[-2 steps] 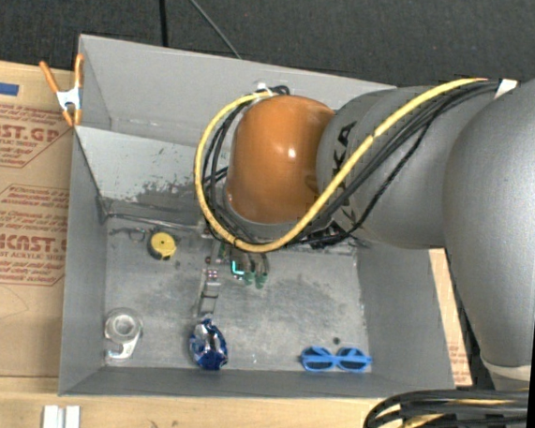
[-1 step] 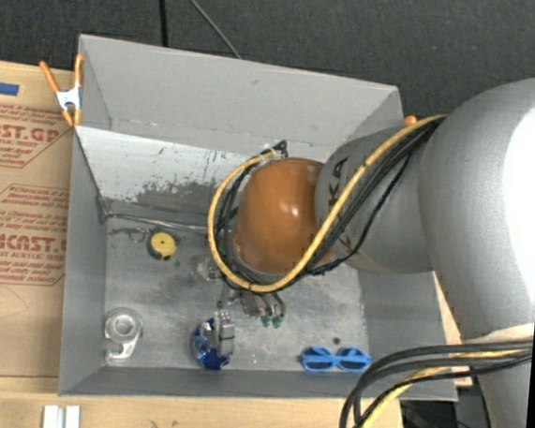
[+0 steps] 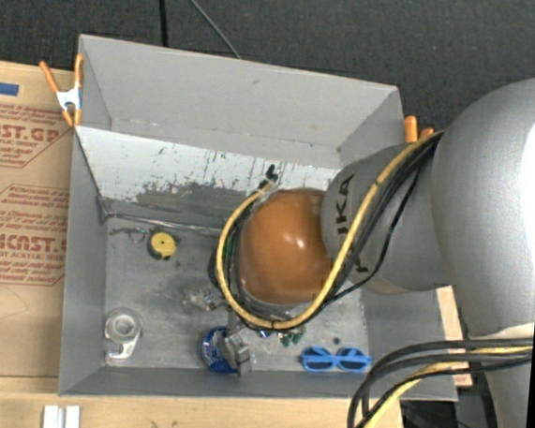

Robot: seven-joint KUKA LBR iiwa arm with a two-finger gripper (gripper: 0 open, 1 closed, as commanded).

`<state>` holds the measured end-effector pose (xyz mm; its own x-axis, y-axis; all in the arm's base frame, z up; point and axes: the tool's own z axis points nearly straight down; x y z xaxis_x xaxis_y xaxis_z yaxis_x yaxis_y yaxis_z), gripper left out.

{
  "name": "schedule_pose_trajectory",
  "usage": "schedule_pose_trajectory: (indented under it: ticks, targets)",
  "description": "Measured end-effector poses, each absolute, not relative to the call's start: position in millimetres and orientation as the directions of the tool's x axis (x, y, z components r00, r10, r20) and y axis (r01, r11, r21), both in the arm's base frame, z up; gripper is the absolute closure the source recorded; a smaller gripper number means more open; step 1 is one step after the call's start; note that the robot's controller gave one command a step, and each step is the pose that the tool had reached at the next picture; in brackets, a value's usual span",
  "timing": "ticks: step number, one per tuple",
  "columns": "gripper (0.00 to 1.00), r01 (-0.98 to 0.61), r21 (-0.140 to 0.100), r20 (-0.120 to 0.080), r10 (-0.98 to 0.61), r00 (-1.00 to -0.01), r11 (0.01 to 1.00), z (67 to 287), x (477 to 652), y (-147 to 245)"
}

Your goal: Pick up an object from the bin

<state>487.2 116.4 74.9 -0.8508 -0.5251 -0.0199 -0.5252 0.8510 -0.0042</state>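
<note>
My gripper (image 3: 239, 346) pokes out from under the arm's wrist near the bin's front wall, in the middle. Its tip is right against a small blue crumpled thing (image 3: 216, 352) on the floor; whether it holds that thing I cannot tell. A blue clip-like piece with two loops (image 3: 335, 360) lies to the right of the gripper, by the front wall. A little left of and behind the gripper rests a small grey metal bit (image 3: 200, 298).
A yellow round cap (image 3: 162, 244) sits on the floor at the left, toward the back. A clear plastic cup-like piece (image 3: 122, 330) lies in the front left corner. The arm and its orange dome cover the bin's right half.
</note>
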Motion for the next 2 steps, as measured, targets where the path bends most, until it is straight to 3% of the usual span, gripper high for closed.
schedule_pose_trajectory:
  ticks: [1,2]
  targets:
    - [1.00,-0.525,-0.001,0.012,-0.525,-0.851,0.851,75.3,481.9,112.5]
    - [1.00,-0.521,-0.003,-0.011,-0.521,-0.853,0.853,179.6,519.8,111.1]
